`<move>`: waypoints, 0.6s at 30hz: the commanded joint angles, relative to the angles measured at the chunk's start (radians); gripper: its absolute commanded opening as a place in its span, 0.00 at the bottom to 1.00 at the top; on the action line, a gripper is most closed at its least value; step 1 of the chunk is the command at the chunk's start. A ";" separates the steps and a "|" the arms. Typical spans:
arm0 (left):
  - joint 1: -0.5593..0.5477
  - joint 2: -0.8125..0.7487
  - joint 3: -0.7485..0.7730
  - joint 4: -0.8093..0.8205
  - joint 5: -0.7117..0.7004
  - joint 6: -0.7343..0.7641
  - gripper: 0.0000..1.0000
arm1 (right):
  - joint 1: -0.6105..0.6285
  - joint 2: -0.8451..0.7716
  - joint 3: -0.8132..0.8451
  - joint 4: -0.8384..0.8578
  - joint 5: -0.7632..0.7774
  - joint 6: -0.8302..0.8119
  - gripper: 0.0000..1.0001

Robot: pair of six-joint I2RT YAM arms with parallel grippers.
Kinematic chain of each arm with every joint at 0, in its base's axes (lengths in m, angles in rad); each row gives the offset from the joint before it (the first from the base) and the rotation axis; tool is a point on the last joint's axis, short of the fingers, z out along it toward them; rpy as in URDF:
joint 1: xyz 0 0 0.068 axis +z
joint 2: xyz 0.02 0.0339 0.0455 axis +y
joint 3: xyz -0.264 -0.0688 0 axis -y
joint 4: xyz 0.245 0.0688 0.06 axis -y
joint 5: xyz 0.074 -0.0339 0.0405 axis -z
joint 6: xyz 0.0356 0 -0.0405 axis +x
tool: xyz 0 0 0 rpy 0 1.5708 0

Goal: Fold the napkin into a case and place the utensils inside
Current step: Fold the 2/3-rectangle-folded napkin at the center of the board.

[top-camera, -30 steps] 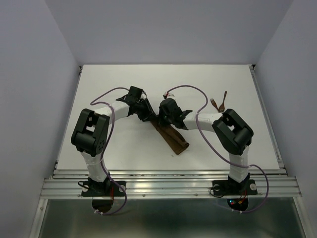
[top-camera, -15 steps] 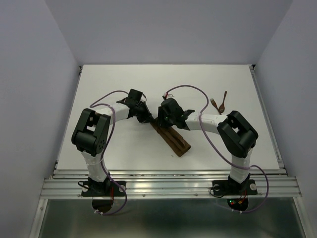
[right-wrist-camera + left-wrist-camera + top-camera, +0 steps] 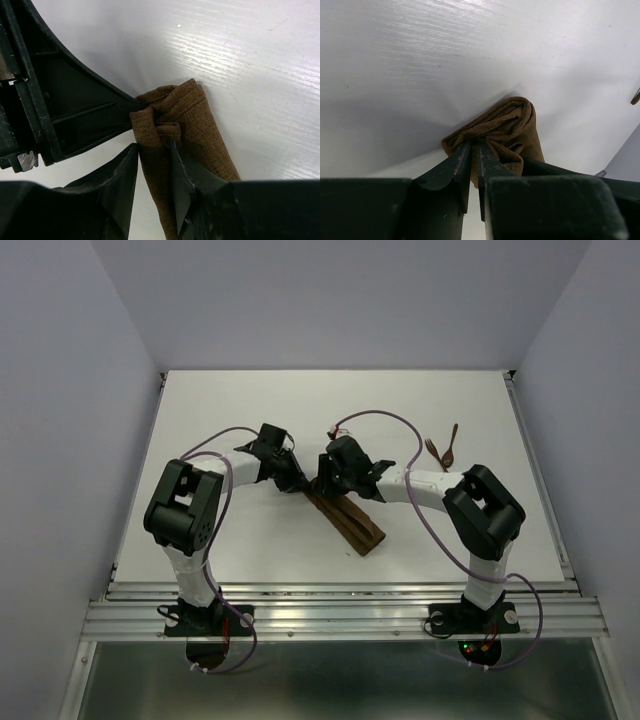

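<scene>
Right pincer (image 3: 154, 150) has edged up beside left pincer (image 3: 475, 146) at napkin (image 3: 352, 522) end

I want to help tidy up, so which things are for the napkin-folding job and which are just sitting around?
For the job: napkin, pinched by left end effector and right end effector.
Just there: fork; spoon; white table; purple cables.
</scene>
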 commanded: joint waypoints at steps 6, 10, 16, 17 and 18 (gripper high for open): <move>0.028 -0.092 -0.049 -0.031 -0.049 0.026 0.29 | 0.008 -0.068 -0.009 0.013 -0.053 -0.002 0.38; 0.043 -0.123 -0.063 -0.039 -0.054 0.027 0.29 | 0.008 -0.069 -0.007 0.013 -0.055 -0.004 0.37; 0.071 -0.169 -0.068 -0.060 -0.060 0.039 0.30 | 0.017 -0.106 -0.022 0.034 -0.104 0.008 0.38; 0.072 -0.169 -0.068 -0.065 -0.057 0.041 0.30 | 0.017 -0.114 -0.027 0.039 -0.086 0.016 0.38; 0.076 -0.170 -0.068 -0.065 -0.057 0.042 0.30 | 0.017 -0.123 -0.031 0.039 -0.073 0.017 0.38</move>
